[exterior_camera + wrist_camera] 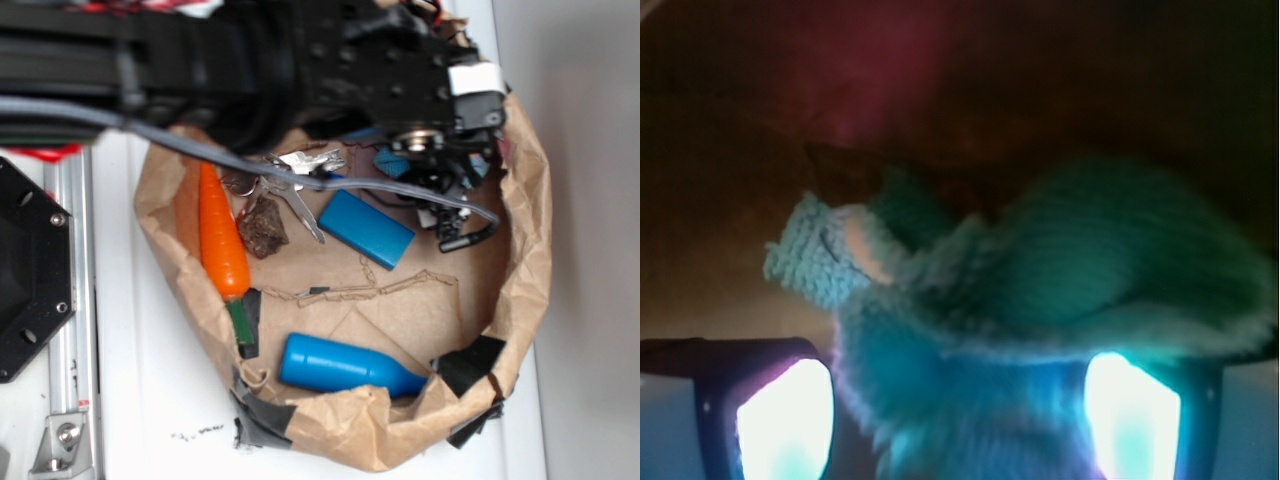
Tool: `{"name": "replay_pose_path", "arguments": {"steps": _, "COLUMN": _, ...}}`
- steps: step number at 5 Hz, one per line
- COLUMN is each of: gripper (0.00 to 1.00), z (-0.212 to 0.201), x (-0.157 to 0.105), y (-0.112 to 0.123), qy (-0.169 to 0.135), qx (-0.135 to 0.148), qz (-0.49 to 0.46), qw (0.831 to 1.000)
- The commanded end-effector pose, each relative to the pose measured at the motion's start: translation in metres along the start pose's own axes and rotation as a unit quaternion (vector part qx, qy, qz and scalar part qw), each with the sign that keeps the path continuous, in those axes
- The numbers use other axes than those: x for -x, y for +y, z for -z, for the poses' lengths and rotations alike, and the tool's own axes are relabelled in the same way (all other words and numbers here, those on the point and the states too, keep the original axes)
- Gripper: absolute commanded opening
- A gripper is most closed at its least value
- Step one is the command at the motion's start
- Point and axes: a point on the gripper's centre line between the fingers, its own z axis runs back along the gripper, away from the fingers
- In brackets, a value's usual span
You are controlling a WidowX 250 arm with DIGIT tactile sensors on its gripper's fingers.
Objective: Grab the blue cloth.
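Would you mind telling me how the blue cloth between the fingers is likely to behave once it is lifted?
The blue cloth looks fuzzy and already lies in soft folds, so it will probably sag and drape rather than hold shape. Its looped pile should grip the fingers well, so slipping seems unlikely. It likely weighs very little.

Bag wall (pixel 525 250) – close beside claw (pixel 440 195)

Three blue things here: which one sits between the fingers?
The blue cloth, fuzzy and folded, lies between the fingers. The rigid blue block and smooth blue bottle lie apart.
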Motion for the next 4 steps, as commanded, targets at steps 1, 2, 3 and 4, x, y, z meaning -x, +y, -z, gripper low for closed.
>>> {"name": "replay_pose_path", "arguments": {"steps": 1, "gripper": 0.0, "z": -0.004, "x": -0.02, "y": 0.001, "qy": -0.014, "qx": -0.017, "qz": 0.002, "qw": 1.0}}
{"name": "replay_pose_path", "arguments": {"steps": 2, "gripper": 0.0, "z": -0.017, "x": -0.016, "y": 0.007, "qy": -0.026, "qx": -0.028, "qz": -0.002, "qw": 0.999}}
{"name": "replay_pose_path", "arguments": {"steps": 3, "gripper": 0.0, "z": -0.033, "x": -0.018, "y": 0.022, "qy": -0.037, "qx": -0.025, "qz": -0.017, "qw": 0.999}}
{"name": "replay_pose_path", "arguments": {"steps": 4, "gripper": 0.0, "z": -0.053, "x": -0.015, "y": 0.031, "qy": -0.056, "qx": -0.024, "qz": -0.03, "qw": 0.998}}
